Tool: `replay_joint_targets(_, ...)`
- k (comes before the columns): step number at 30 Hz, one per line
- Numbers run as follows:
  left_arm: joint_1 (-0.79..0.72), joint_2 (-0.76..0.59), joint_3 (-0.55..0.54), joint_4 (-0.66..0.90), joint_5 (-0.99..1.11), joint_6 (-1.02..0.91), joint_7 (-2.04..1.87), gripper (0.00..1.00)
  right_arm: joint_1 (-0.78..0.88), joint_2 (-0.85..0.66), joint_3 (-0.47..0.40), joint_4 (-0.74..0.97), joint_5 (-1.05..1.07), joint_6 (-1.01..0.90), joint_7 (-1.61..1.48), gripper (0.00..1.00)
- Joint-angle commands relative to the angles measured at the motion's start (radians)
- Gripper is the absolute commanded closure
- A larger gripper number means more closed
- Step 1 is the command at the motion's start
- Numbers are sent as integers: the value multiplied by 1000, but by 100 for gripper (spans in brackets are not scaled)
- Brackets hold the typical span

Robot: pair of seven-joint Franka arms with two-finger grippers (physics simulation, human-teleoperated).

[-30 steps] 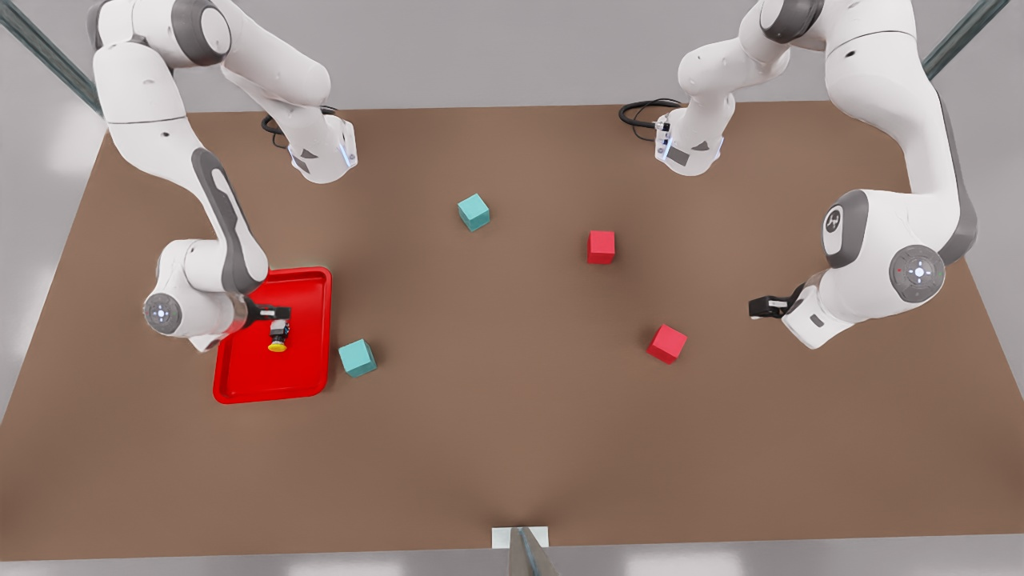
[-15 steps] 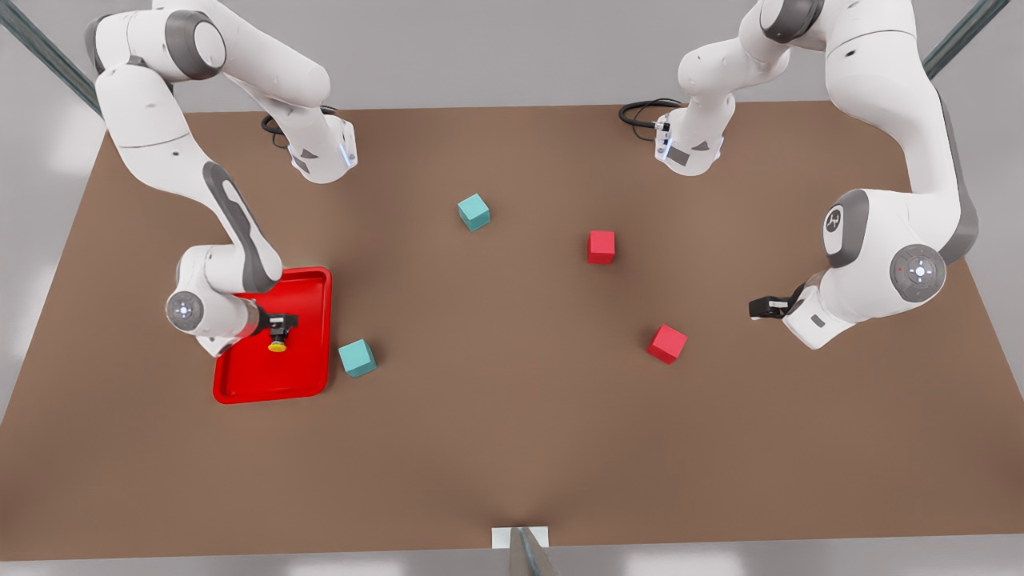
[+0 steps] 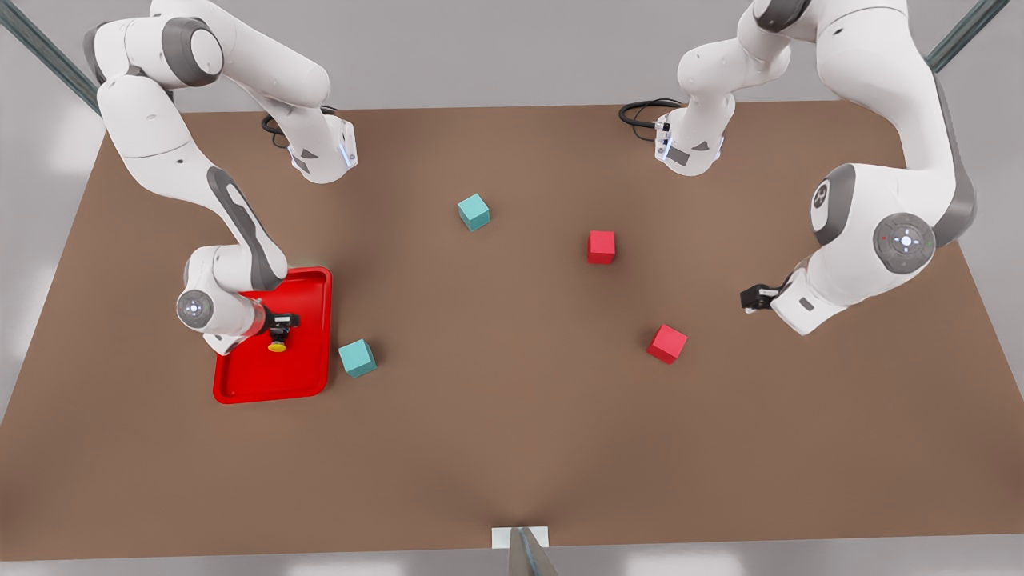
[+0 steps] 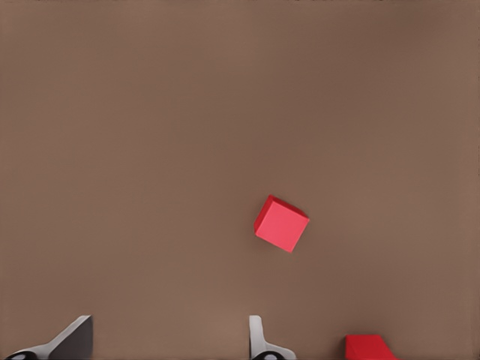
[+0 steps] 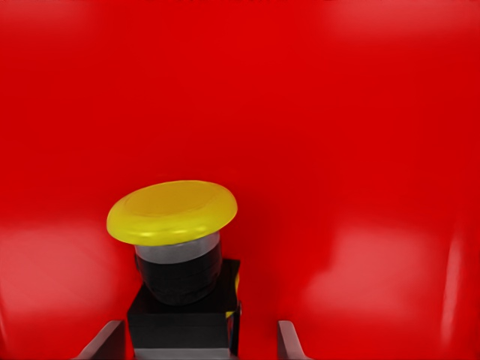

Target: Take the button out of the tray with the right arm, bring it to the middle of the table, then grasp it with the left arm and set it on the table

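Observation:
The button point(image 3: 278, 344) point(image 5: 172, 214), a yellow cap on a dark boxy base, stands inside the red tray point(image 3: 308, 376) point(image 5: 337, 112) at the front view's left. My right gripper point(image 3: 282, 323) point(image 5: 199, 345) is down over it, open, with one finger on each side of the base and a gap showing on one side. My left gripper point(image 3: 750, 298) point(image 4: 169, 346) hangs open above the brown table point(image 3: 512, 416) at the front view's right, holding nothing.
One teal cube point(image 3: 357, 358) lies just beside the tray and another point(image 3: 474, 212) sits farther back. Two red cubes point(image 3: 601, 246) point(image 3: 666, 343) lie between mid-table and the left gripper; both show in the left wrist view.
The right arm's wrist has swung toward the front view's right, bringing its gripper closer over the button, which has not moved. The left arm has shifted slightly back and inward.

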Motion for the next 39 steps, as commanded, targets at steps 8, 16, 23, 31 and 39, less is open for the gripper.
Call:
replay_joint_targets(8, -55, 21, -3, 37, 15, -36, -56, 0, 13, -2, 2, 4, -9, 11, -1, 27)
replay_joint_targets(16, -66, 33, -5, 26, 15, -26, -152, 0, 0, 6, 14, 4, -22, 20, -2, 48)
replay_joint_targets(23, -83, 26, -3, 26, 16, -35, -152, 0, -5, -6, 16, 4, -22, 17, -2, 56)
replay_joint_targets(31, -80, 21, -3, 26, 17, -46, -152, 0, -28, -63, 120, 42, -19, -113, 76, 57)
replay_joint_targets(39, -78, 19, -3, 28, 19, -53, -152, 0, 398, -34, 143, 302, 277, -334, 530, 57)
